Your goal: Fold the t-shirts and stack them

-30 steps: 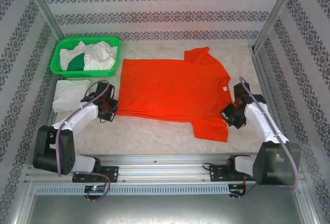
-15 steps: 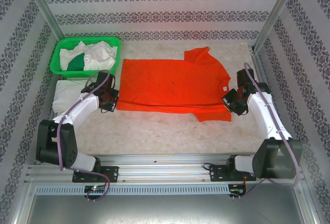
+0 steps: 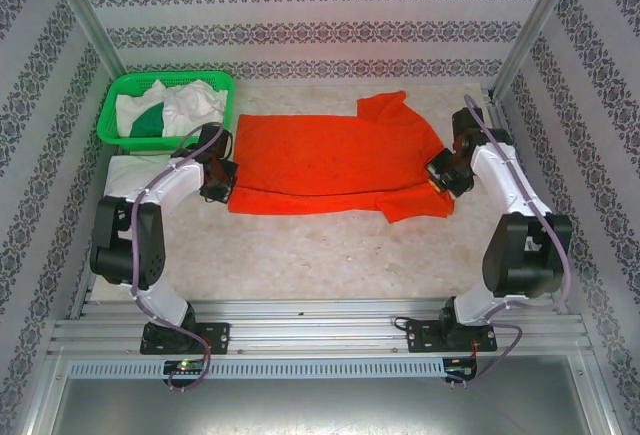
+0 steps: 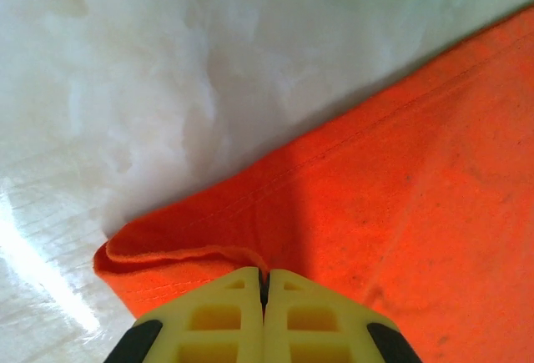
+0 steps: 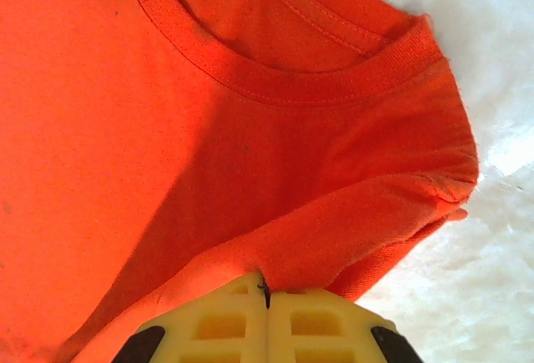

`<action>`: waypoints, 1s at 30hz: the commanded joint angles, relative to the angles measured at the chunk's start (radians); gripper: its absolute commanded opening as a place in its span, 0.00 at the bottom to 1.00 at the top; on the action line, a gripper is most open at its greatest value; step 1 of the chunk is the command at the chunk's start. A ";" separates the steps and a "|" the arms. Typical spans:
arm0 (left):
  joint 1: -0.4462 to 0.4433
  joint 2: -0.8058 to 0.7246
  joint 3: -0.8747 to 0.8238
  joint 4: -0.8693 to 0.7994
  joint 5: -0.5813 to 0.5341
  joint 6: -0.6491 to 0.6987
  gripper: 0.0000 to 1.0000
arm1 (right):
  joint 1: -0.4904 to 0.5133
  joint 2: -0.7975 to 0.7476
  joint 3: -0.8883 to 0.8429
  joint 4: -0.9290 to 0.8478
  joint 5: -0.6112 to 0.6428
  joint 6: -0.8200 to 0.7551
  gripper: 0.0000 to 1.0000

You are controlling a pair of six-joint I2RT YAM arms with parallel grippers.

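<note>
Pale marbled table (image 3: 330, 255) between patterned walls carries the bright orange-red cotton t-shirt (image 3: 320, 160), centre frame. My left gripper (image 4: 264, 284) is clamped shut on its hem corner, and my right gripper (image 5: 267, 289) is clamped on the shoulder below the collar. I judge the lengthwise fold half made. Next I'd carry both pinched corners level toward the shirt's upper edge, then release.

A spread t-shirt (image 3: 330, 160) lies mid-bench (image 3: 330, 255). The left fingers (image 4: 213, 321) pinch its near left corner, the right fingers (image 5: 221, 321) its right edge by the collar. A basket (image 3: 112, 115) holding crumpled t-shirts (image 3: 185, 107) stands behind-left, and a folded t-shirt (image 3: 135, 170) lies just before it.
</note>
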 commanded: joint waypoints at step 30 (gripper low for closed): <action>0.078 0.263 0.394 -0.243 0.035 0.276 0.00 | -0.024 0.219 0.193 0.008 -0.027 -0.050 0.00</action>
